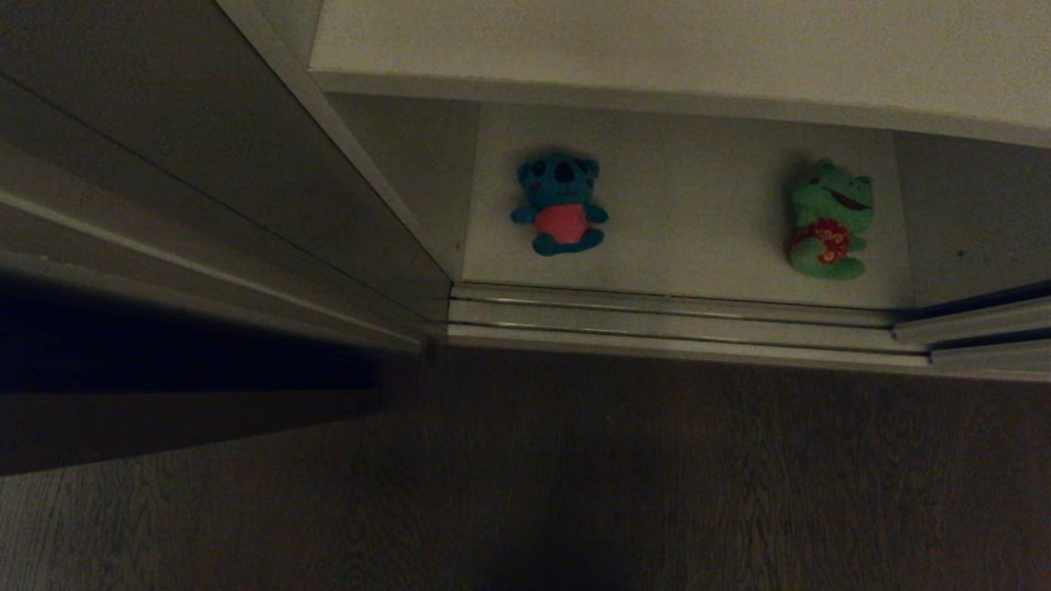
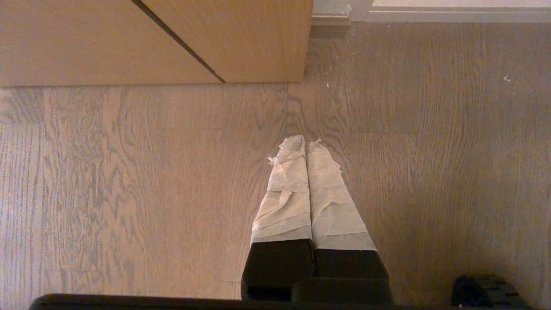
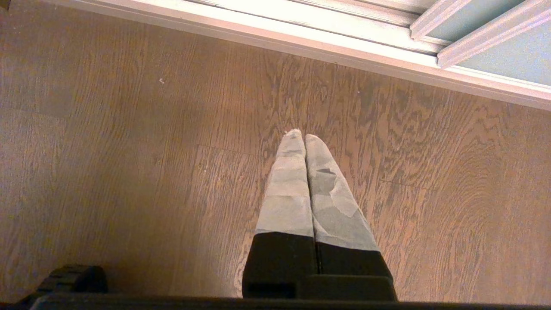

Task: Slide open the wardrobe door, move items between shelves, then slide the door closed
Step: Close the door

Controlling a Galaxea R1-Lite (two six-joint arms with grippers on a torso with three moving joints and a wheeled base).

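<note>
The wardrobe stands open in the head view. A blue plush toy [image 1: 561, 205] with a red belly lies on the lower white shelf [image 1: 698, 222], towards its left. A green frog toy [image 1: 829, 220] lies near the shelf's right end. A second white shelf [image 1: 657, 41] juts out above them. The sliding wardrobe door [image 1: 985, 324] shows only as bottom rails at the right; its pale grey-green panels [image 3: 495, 38] appear in the right wrist view. My left gripper [image 2: 305, 142] and right gripper [image 3: 303, 135] hang shut and empty over the wooden floor, outside the head view.
Floor tracks [image 1: 657, 316] run along the wardrobe's front edge. A tall wooden side panel [image 1: 205, 164] stands at the left, also seen as a brown panel [image 2: 150, 38] in the left wrist view. Wood floor [image 1: 657, 476] lies between me and the wardrobe.
</note>
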